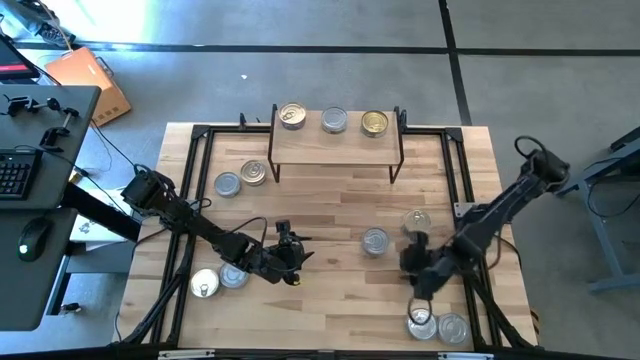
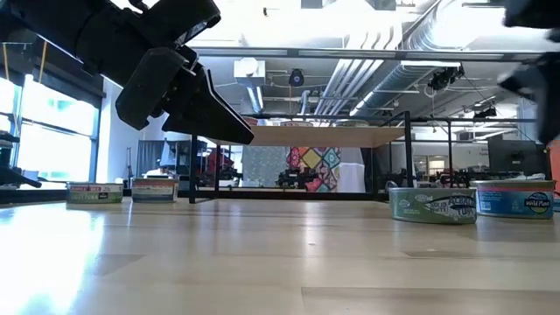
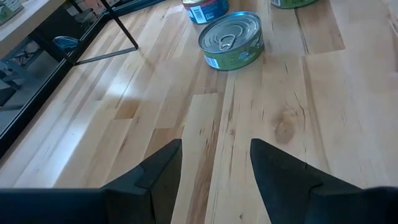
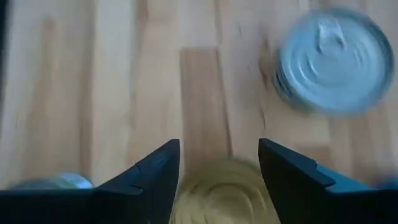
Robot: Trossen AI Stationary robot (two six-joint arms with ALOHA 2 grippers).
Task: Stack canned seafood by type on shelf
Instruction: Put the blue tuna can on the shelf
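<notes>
Tins: three on shelf (image 1: 335, 143) top, rest scattered on bench (image 1: 330, 215). Right tool (image 1: 421, 290) w/ fingers apart over gold-lid tin (image 4: 225, 190), not gripping. Left tool (image 1: 292, 256) open, empty, above bench mid-left; green-label tin (image 3: 231, 40) ahead of it

shelf (image 1: 335, 146): light wood top, thin black legs
tabletop (image 1: 330, 215): pale butcher-block, striped in tan planks
tins on shelf (image 1: 333, 121): gold, silver, gold lids
tin with pull tab (image 3: 231, 41): silver lid, green label
tin behind it (image 3: 205, 9): blue label
tin between fingers (image 4: 225, 190): gold lid
arms (image 1: 190, 220): black
</notes>
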